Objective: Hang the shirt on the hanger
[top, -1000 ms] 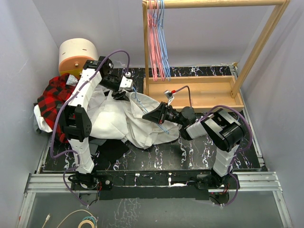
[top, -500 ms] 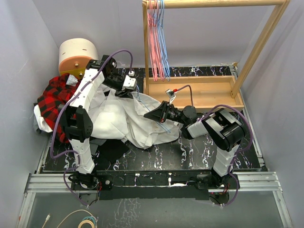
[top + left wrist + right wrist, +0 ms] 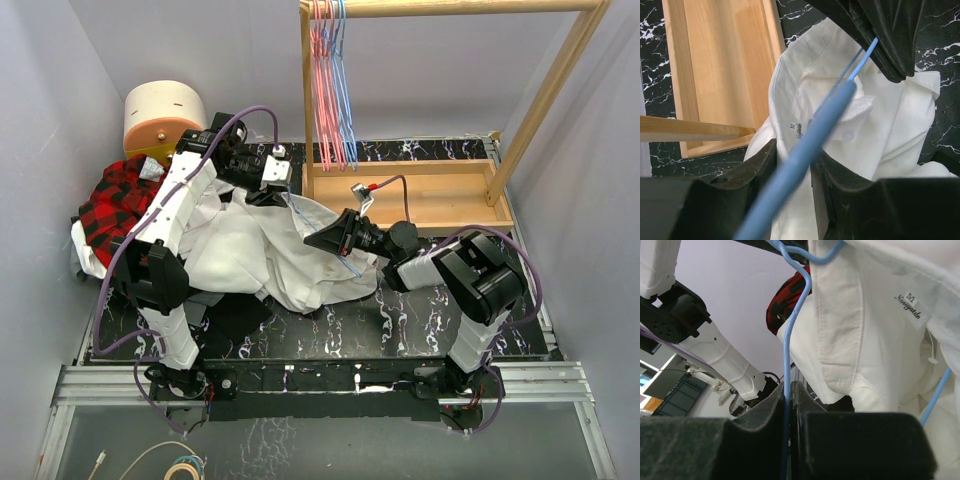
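The white shirt (image 3: 245,250) lies crumpled on the black table, collar toward the wooden rack. The light-blue hanger (image 3: 296,212) runs as a thin line over the collar between my two grippers. My left gripper (image 3: 268,190) is at the collar's far side. In the left wrist view its jaws (image 3: 794,151) stand close on the hanger's bar (image 3: 805,150), above the shirt (image 3: 890,115). My right gripper (image 3: 314,238) is shut on the hanger's wire (image 3: 788,340) just below the hook; the pinch shows in its wrist view (image 3: 789,387), beside the shirt's collar (image 3: 845,320).
A red-and-black plaid garment (image 3: 112,205) lies at the table's left edge. A cream and orange drum (image 3: 163,115) stands behind it. A wooden rack (image 3: 420,195) at the back right carries pink-red and blue hangers (image 3: 332,90). Its base shows in the left wrist view (image 3: 720,65).
My left gripper has moved a little right, toward the rack, with the hanger's end. My right gripper has edged slightly forward with the hanger. The shirt has barely shifted.
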### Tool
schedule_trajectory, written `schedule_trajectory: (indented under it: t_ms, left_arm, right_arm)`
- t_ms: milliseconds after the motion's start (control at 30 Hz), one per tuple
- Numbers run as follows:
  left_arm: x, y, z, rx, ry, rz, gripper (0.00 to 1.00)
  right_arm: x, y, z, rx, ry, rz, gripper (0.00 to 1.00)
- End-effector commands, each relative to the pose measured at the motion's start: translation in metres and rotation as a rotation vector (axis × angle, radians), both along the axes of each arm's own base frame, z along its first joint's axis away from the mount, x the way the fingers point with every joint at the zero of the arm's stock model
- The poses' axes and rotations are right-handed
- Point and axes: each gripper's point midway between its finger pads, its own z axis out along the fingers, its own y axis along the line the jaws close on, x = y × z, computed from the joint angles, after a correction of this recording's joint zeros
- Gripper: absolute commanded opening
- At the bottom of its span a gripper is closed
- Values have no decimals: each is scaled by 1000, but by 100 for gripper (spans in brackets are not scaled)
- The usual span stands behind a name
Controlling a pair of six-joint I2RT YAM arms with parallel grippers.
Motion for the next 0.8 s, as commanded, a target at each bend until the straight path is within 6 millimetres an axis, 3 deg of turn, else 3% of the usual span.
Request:
schedule_trajectory:
  t_ms: [0,100,200,267,400,567,667,700,767]
  left_arm:
    - [-24,-5,19,-42,18,-26,34]
    - [-25,-3,17,-32,21,-10,49]
    - [-25,-3,17,-42,13,5,49]
    - [-25,-5,18,-46,13,12,40]
    - [-28,-10,14,-11,12,-18,0]
    - [-31,-13,21,-2,25,-47,0]
    - [-35,-15,40,-37,-12,-34,0]
    - [-37,-16,49,-53,-23,-29,0]
    - [-48,-15,68,-71,-52,-33,0]
  right_arm:
    - [-19,-14,82,193,-280,-26,8]
    - [-21,-16,89,196,-296,-28,8]
    - [-25,-17,94,202,-303,-20,8]
    - [-26,-18,95,204,-302,-18,8]
    - [-29,-20,101,215,-306,-22,8]
    - [-34,-27,117,247,-319,-43,8]
    - [-38,-30,128,257,-324,-55,9]
    - [-40,-32,131,254,-329,-54,17]
    - [-47,-35,135,239,-343,-53,45]
